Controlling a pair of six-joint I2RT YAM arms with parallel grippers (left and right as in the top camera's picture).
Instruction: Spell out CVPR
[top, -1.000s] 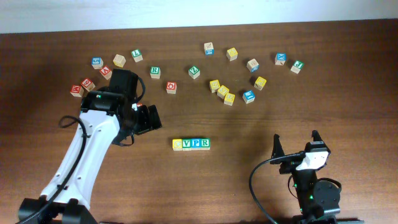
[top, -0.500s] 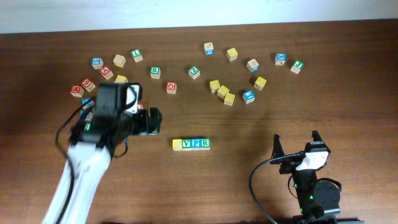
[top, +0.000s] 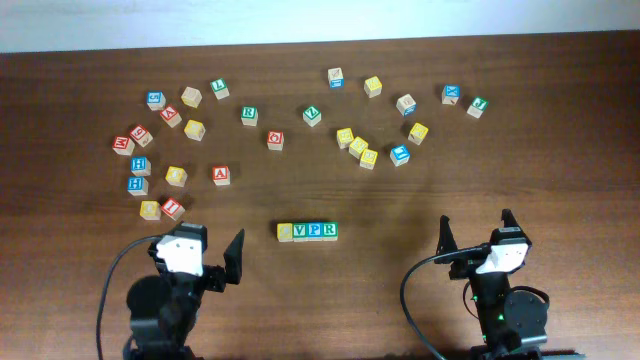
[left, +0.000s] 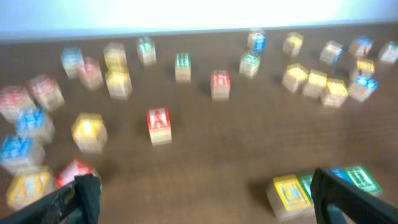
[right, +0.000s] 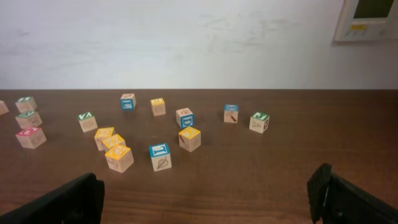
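Observation:
A row of lettered blocks (top: 307, 231) lies at the table's front centre, a yellow one at its left, then green V, blue P and green R. The left wrist view shows its yellow end (left: 290, 194), blurred. My left gripper (top: 197, 262) is open and empty at the front left, left of the row. My right gripper (top: 476, 234) is open and empty at the front right. Both grippers' fingers frame bare table in their wrist views (left: 202, 202) (right: 208, 196).
Loose letter blocks lie scattered across the back of the table: a cluster at the left (top: 160, 180), a red A block (top: 221, 174), a middle group (top: 358, 148) and several at the back right (top: 452, 95). The wall runs behind the table.
My left arm has drawn back from over the left block cluster to the front left edge, uncovering the blocks there. The block row and right arm have not moved.

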